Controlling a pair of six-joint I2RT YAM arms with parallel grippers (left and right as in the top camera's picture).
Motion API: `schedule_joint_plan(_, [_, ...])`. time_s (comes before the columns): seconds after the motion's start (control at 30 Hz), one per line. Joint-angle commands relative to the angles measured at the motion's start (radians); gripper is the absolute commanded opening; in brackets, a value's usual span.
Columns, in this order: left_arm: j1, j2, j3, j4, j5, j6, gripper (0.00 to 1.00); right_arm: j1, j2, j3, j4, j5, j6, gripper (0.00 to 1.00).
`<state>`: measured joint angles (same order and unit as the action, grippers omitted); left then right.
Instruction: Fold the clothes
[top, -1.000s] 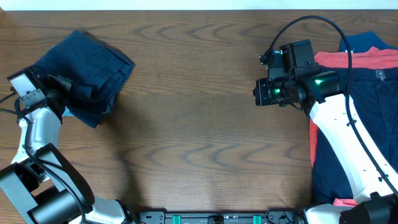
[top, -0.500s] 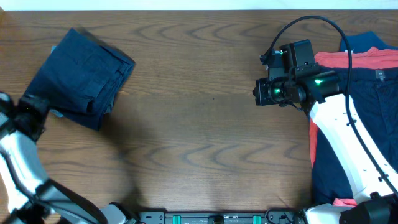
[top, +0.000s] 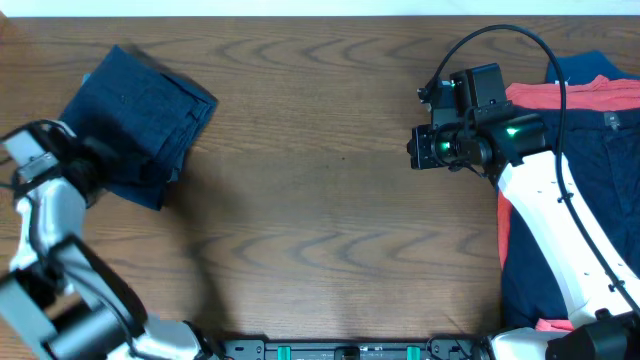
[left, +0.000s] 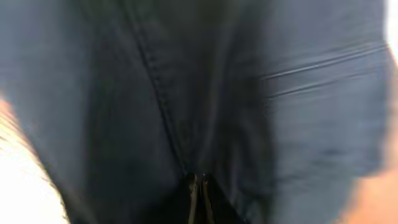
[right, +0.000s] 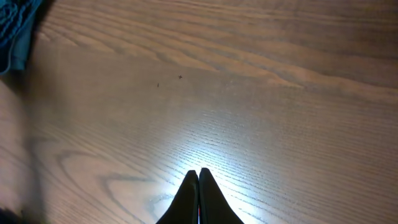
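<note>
Folded dark navy shorts (top: 140, 115) lie at the table's far left. My left gripper (top: 88, 165) sits at their near-left edge. In the left wrist view the navy cloth (left: 205, 81) with a stitched seam fills the blurred frame, and the left gripper (left: 198, 180) is shut with its tips above it. No fold is pinched. More clothes lie in a pile at the right: coral-red (top: 590, 95), navy (top: 600, 200) and a blue piece (top: 590, 65). My right gripper (top: 415, 150) (right: 198, 173) hangs shut and empty over bare wood.
The brown wooden table (top: 320, 220) stretches between the shorts and the right-hand pile. The right arm's white link (top: 550, 210) lies across the pile. A teal-blue bit of cloth (right: 13, 31) shows in the right wrist view's top-left corner.
The left arm swung off to the near left and came back to the shorts' edge, and its jaws went from open to shut. The right arm stayed still.
</note>
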<state>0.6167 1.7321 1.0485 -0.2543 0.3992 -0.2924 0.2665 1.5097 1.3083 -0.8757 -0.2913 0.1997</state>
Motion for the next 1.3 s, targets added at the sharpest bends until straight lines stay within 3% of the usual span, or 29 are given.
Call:
schedule_joint_plan(0.0, [0.002,0.1,0.015,0.032,-0.035,0.026,0.06,-0.004,-0.006,0.007,0.0,0.0,0.01,0.02])
schedule_joint_plan(0.2, [0.002,0.131,0.024,0.099,0.021,0.026,0.12,-0.003,-0.006,0.007,0.0,-0.001,0.01,0.01])
schedule_joint_plan(0.33, [0.002,0.055,0.051,0.039,0.059,0.026,0.17,-0.003,-0.006,0.007,0.0,-0.001,0.01,0.01])
schedule_joint_plan(0.37, [0.002,0.026,0.06,0.012,0.062,0.027,0.22,-0.003,-0.006,0.007,0.0,-0.001,0.01,0.01])
schedule_joint_plan(0.47, [0.002,-0.083,0.085,-0.086,0.073,0.032,0.34,-0.003,-0.006,0.007,0.0,-0.001,0.009,0.01])
schedule_joint_plan(0.67, [-0.01,-0.339,0.128,-0.336,0.269,0.208,0.56,-0.005,-0.035,0.01,0.013,0.04,0.004,0.02])
schedule_joint_plan(0.8, [-0.06,-0.499,0.129,-0.569,0.265,0.353,0.62,-0.005,-0.114,0.032,0.013,0.169,-0.026,0.02])
schedule_joint_plan(0.9, [-0.122,-0.616,0.129,-0.719,0.184,0.379,0.68,-0.005,-0.208,0.047,0.013,0.214,-0.048,0.02])
schedule_joint_plan(1.03, [-0.219,-0.766,0.13,-0.829,0.076,0.378,0.73,-0.005,-0.348,0.048,0.01,0.212,-0.048,0.22])
schedule_joint_plan(1.1, [-0.266,-0.846,0.129,-0.856,-0.019,0.378,0.79,-0.005,-0.408,0.048,-0.005,0.212,-0.048,0.41])
schedule_joint_plan(1.13, [-0.286,-0.888,0.129,-0.865,-0.076,0.378,0.91,-0.005,-0.441,0.048,-0.023,0.212,-0.048,0.75])
schedule_joint_plan(1.17, [-0.297,-0.912,0.129,-0.867,-0.107,0.378,0.98,-0.005,-0.453,0.048,-0.031,0.212,-0.048,0.99])
schedule_joint_plan(1.27, [-0.311,-0.989,0.129,-0.867,-0.177,0.378,0.98,-0.005,-0.503,0.048,-0.074,0.212,-0.048,0.99])
